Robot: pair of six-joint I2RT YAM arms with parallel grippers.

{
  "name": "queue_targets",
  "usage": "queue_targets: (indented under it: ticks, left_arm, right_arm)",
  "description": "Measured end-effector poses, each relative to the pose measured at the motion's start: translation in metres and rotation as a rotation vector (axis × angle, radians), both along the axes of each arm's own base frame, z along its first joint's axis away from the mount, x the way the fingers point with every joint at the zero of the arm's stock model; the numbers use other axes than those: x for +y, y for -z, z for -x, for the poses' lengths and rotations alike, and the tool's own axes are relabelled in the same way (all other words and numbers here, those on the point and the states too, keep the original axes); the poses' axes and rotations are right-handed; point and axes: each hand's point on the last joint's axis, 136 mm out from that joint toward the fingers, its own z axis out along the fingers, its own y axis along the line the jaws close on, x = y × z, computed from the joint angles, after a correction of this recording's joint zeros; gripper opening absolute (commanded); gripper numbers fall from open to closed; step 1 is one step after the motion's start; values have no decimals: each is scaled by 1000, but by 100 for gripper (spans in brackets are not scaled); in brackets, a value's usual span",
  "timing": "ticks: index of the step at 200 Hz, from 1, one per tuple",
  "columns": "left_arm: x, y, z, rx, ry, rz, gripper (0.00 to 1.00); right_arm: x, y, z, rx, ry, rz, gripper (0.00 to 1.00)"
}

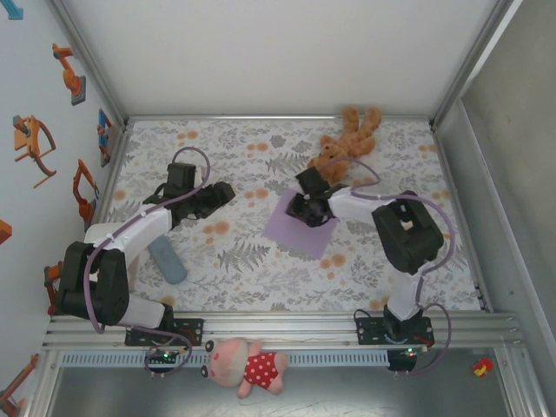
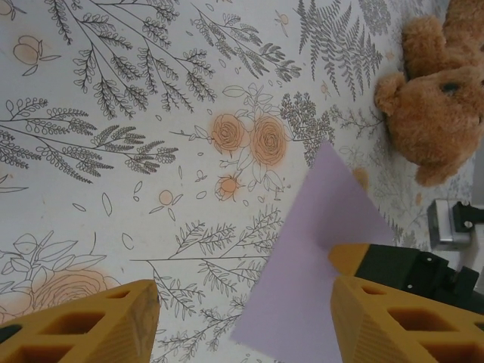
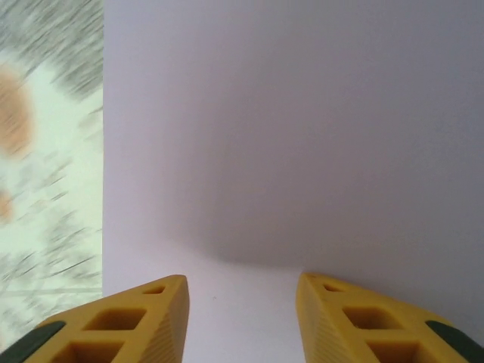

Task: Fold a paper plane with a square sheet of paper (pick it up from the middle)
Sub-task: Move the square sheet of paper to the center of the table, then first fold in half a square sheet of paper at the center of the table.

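Near edge: a metal rail (image 1: pixel 287 328) is fitted along the front of the table (image 1: pixel 261 282), and a pink pig toy (image 1: pixel 248 367) is laid just before it. Left side: a grey-blue pad (image 1: pixel 167 259) is set close beside the left arm, and open patterned cloth is seen between the pad and the sheet. Centre: the square sheet of paper (image 1: pixel 294 234) is laid flat on the cloth, turned corner-on, pale lilac and smooth, with straight edges. Right gripper (image 3: pixel 242 281): held directly over the sheet's middle, jaws partly apart, nothing clasped; contact with the paper cannot be judged. Left gripper (image 2: pixel 242 291): held to the left of the sheet and apart from it, jaws parted, nothing in them. Far: a brown teddy bear (image 1: pixel 343 143) is placed by the back edge, just beyond the sheet's far corner. Open cloth is seen to the right of the sheet, up to the frame wall.
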Motion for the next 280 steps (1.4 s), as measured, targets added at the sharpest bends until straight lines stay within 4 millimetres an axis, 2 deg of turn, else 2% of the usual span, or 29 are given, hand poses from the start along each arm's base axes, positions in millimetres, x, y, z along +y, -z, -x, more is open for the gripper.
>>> queue_targets:
  ticks: [21,37,56,91,109,122,153,172,188,235,280]
  left_arm:
    - [1,3,2,8,-3,-1,52]
    - [1,8,5,23,-5,-1,46]
    - [-3,13,11,43,5,2,39]
    - [-22,26,22,97,63,12,30]
    - [-35,38,29,145,102,3,26]
    - [-44,45,31,172,128,-2,24]
    - [-61,60,29,229,167,-9,20]
    - [-68,68,25,254,180,-12,18]
    - [-72,76,21,278,185,-16,13]
    - [-76,100,28,353,191,-35,10]
    - [-77,101,29,357,191,-33,9]
  right_arm:
    - [48,-2,13,-16,-96,-87,35]
    - [58,-4,22,-6,-124,-121,35]
    - [49,-13,24,-9,-122,-128,35]
    - [13,-69,4,-128,-49,-155,29]
    - [-8,-79,0,-156,1,-138,27]
    - [-18,-71,5,-138,17,-108,25]
    - [-36,-31,29,-31,27,-22,22]
    - [-41,-17,37,15,36,5,21]
    - [-42,-11,39,32,41,8,21]
    - [-39,2,41,64,38,7,18]
    - [-38,5,41,70,35,4,17]
